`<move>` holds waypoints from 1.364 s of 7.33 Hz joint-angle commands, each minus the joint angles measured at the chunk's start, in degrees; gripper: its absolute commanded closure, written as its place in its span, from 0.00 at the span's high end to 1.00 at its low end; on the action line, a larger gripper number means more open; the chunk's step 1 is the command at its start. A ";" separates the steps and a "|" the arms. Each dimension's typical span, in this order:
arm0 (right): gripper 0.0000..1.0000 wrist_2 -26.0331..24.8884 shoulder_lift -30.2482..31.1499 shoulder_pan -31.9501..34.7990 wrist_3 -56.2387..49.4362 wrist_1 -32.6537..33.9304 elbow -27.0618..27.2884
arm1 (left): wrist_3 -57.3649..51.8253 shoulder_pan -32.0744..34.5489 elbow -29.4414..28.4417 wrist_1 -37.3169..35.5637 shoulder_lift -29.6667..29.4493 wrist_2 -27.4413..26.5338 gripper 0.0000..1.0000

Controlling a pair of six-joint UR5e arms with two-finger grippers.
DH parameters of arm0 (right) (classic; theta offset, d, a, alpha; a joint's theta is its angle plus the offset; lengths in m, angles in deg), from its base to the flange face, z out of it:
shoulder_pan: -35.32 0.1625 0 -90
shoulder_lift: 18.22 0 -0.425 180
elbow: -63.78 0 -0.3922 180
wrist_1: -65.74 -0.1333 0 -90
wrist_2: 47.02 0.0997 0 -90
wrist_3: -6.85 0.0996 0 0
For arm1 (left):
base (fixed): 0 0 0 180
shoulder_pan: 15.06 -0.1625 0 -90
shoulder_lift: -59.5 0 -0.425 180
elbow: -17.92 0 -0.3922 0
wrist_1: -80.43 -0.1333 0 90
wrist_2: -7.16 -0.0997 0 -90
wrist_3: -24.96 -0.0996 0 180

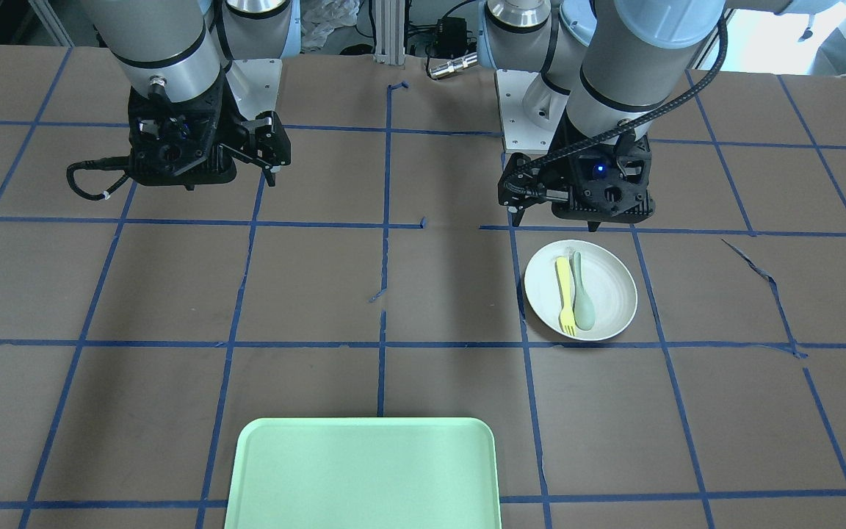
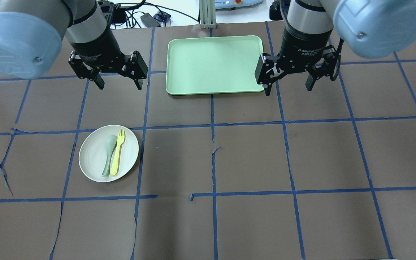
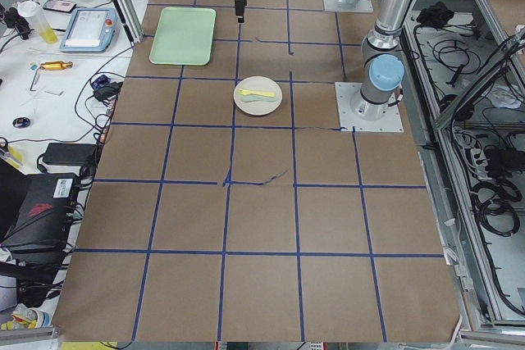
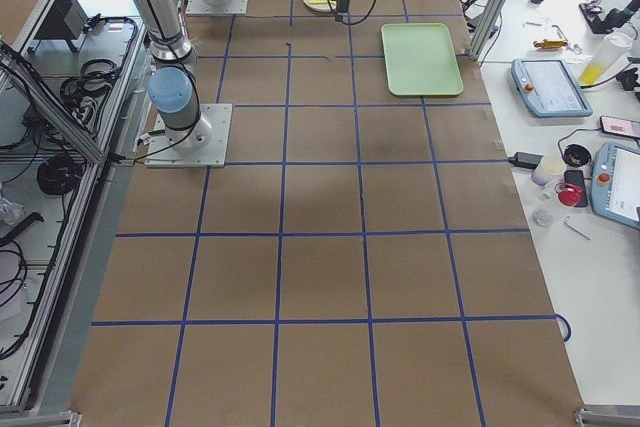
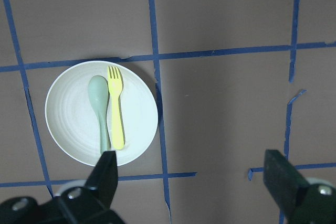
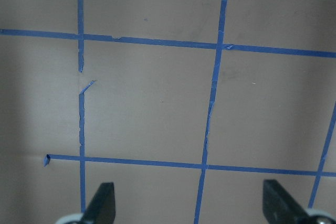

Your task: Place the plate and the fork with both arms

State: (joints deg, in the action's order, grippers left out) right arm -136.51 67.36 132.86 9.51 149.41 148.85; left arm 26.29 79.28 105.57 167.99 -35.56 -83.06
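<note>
The off-white plate (image 2: 92, 160) lies on the brown table on my left side, also in the front view (image 1: 606, 308) and the left wrist view (image 5: 68, 114). The yellow fork (image 2: 117, 155) lies on it beside a grey-green spoon (image 2: 108, 153), tines toward the tray; the fork also shows in the front view (image 1: 564, 286) and the left wrist view (image 5: 116, 108). My left gripper (image 2: 119, 79) hangs open and empty above the table, short of the plate on the tray side. My right gripper (image 2: 288, 88) hangs open and empty by the tray's right edge.
A light-green rectangular tray (image 2: 211, 61) lies at the far middle of the table, between the two grippers. Blue tape lines grid the brown table. The right wrist view shows only bare table and tape below the open fingers (image 6: 102, 203).
</note>
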 commanded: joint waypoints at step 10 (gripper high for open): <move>1.00 0.28 -1.73 0.19 -0.29 0.17 0.10 | -7.09 -17.14 2.78 0.51 0.41 -0.74 1.00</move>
State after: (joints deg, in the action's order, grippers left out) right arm -136.17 65.67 133.05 9.34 149.60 148.79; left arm 22.47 67.07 107.67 168.34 -35.11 -83.59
